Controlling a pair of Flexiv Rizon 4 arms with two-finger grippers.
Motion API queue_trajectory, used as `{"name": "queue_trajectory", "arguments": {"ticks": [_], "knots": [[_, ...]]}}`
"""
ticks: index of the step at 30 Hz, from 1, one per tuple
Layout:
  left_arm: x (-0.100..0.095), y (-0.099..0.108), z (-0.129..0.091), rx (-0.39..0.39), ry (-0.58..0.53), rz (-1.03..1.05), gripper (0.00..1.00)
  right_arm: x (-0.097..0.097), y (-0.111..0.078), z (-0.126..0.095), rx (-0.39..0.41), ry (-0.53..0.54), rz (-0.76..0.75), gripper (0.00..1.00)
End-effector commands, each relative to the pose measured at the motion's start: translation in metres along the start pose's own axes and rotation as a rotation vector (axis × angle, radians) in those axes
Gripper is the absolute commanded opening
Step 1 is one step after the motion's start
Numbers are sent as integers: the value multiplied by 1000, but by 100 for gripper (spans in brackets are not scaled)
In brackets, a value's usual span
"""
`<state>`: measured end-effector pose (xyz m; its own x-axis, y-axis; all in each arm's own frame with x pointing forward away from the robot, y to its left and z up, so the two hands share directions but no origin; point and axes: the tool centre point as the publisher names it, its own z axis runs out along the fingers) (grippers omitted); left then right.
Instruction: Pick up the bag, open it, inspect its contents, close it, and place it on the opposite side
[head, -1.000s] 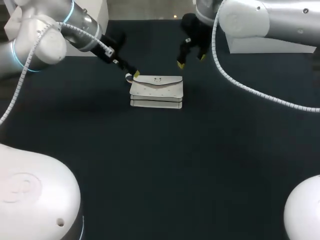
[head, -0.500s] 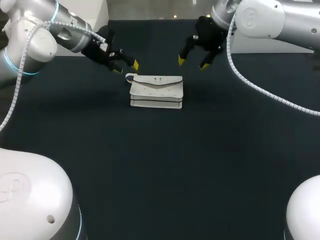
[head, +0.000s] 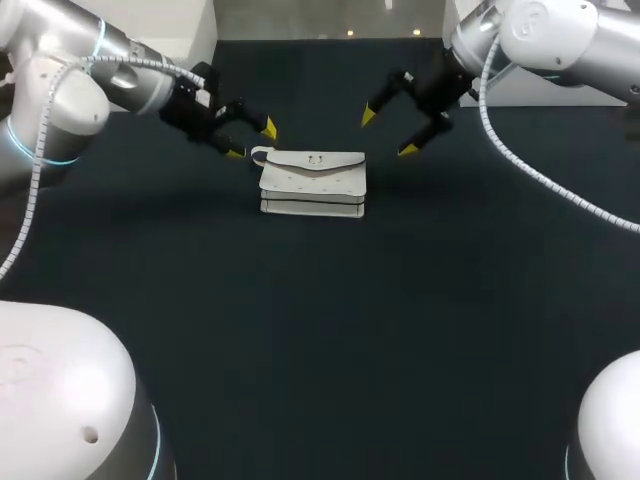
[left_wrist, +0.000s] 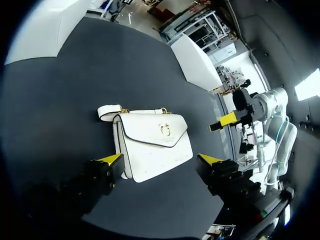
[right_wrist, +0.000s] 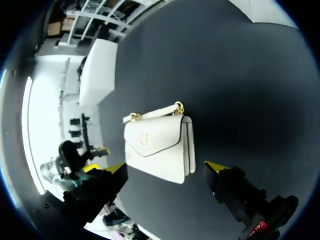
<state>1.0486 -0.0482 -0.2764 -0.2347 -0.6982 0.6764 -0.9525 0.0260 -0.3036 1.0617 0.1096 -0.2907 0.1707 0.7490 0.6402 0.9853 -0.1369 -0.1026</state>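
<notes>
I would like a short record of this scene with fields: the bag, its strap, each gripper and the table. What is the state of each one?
bag: white, lying flat on the table, flap down
strap: short, at the bag's end nearest the left gripper
left gripper: fingers open, beside the bag, holding nothing
right gripper: fingers open, near the bag's other end, holding nothing
table: dark surface

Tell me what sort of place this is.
Probably a robot lab or test cell, not a home or shop. A dark table carries one white bag lying flat with its flap shut. The yellow-tipped left gripper and right gripper, both open, hang on either side of it.
</notes>
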Motion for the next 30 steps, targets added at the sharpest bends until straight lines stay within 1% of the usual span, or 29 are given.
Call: {"name": "queue_trajectory", "arguments": {"ticks": [1,3,6,10,19,30], "knots": [[-19,-11,11,-48,108,-106,100,-9,20,25,113,46,105,100],[-22,-13,14,-57,135,-129,100,-12,21,30,144,75,140,100],[-27,-16,18,-77,168,-161,100,-12,21,36,162,86,159,100],[-28,-18,25,-94,186,-168,100,-9,20,43,176,118,157,100],[-24,-17,33,-107,211,-152,100,-13,17,55,171,218,143,100],[-26,-14,43,-99,265,-164,100,-6,17,65,186,237,130,100]]}}
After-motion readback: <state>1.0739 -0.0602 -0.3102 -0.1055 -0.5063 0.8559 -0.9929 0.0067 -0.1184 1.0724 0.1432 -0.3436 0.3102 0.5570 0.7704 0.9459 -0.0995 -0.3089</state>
